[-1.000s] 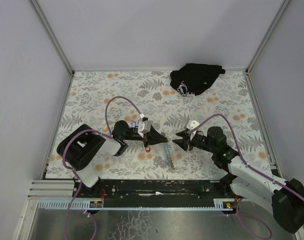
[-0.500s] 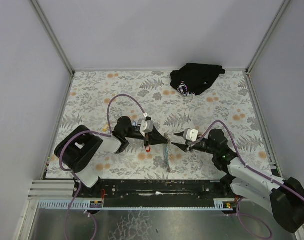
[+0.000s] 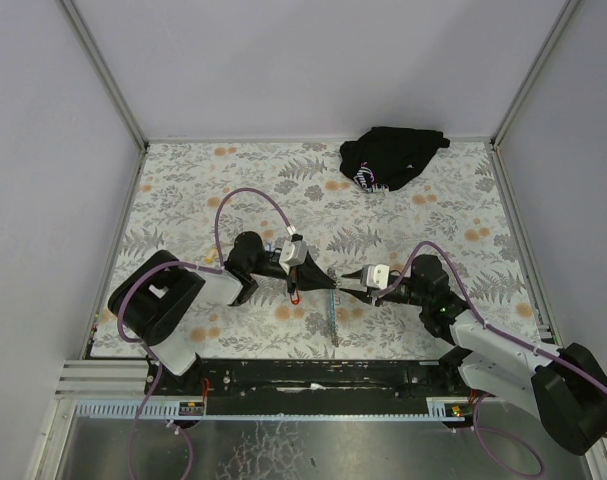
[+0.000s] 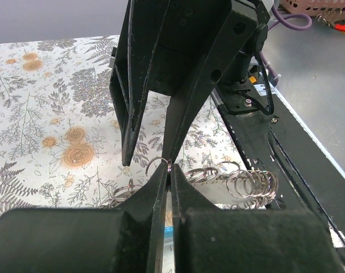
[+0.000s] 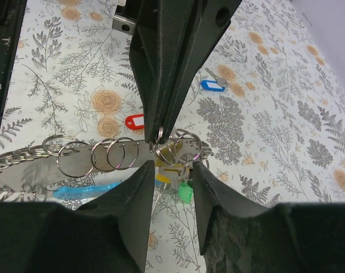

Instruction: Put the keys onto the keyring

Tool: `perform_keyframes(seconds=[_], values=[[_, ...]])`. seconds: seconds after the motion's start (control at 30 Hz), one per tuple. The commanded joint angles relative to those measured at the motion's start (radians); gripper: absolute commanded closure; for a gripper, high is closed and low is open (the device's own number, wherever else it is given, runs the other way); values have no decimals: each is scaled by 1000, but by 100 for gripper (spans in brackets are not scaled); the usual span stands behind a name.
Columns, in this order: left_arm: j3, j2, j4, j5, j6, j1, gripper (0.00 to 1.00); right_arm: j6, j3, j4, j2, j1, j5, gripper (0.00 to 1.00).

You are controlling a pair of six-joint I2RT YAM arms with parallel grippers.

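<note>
My left gripper [image 4: 170,168] is shut on a small metal ring of the keyring [image 5: 159,134] and holds it well above the table. The ring joins a cluster of rings carrying a yellow-tagged key [image 5: 163,174] and a green-tagged key [image 5: 185,193]. The grey strap [image 5: 24,173] with several rings and a light-blue section [image 5: 84,190] trails off from it. My right gripper [image 5: 169,170] is open and empty, its fingers on either side of the hanging keys, facing the left gripper [image 3: 328,281]. A red-tagged key [image 5: 134,121] and a blue-tagged key [image 5: 211,85] lie loose on the cloth.
A black cloth bundle [image 3: 391,157] lies at the back right of the floral table cover [image 3: 183,180]. The black base rail [image 3: 313,375] runs along the near edge. The strap [image 3: 333,318] hangs toward that rail between the two arms.
My right gripper has turned and moved left, closing up to the left gripper's tips. My left gripper shifted slightly right with the ring and then held still.
</note>
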Motion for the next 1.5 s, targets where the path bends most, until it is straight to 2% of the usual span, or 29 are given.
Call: perform_keyframes(seconds=[0.0, 0.27, 0.43, 0.6, 0.7, 1.03, 1.17, 1.27, 1.47], values=[[33, -10, 33, 28, -4, -5, 100, -33, 51, 43, 3, -3, -38, 60], [40, -6, 27, 32, -11, -8, 100, -55, 80, 2, 29, -3, -75, 65], [42, -7, 21, 37, -12, -9, 100, -67, 96, -11, 39, -3, -77, 77], [37, -22, 10, 38, 2, -10, 100, -82, 122, -94, 34, -3, -44, 92], [36, -40, -35, 37, 35, -11, 100, -25, 132, -121, 22, -3, 15, 98], [22, -68, -78, 13, 92, -15, 100, 276, 217, -174, 66, -5, 68, 100], [4, -104, -130, -48, 148, -15, 100, 282, 228, -226, 70, -4, 55, 100], [-14, -125, -136, -115, 164, -15, 100, 251, 178, -211, 33, -5, 60, 100], [-58, -102, 73, -124, 58, -15, 100, 258, 119, -173, 8, -5, 101, 100]])
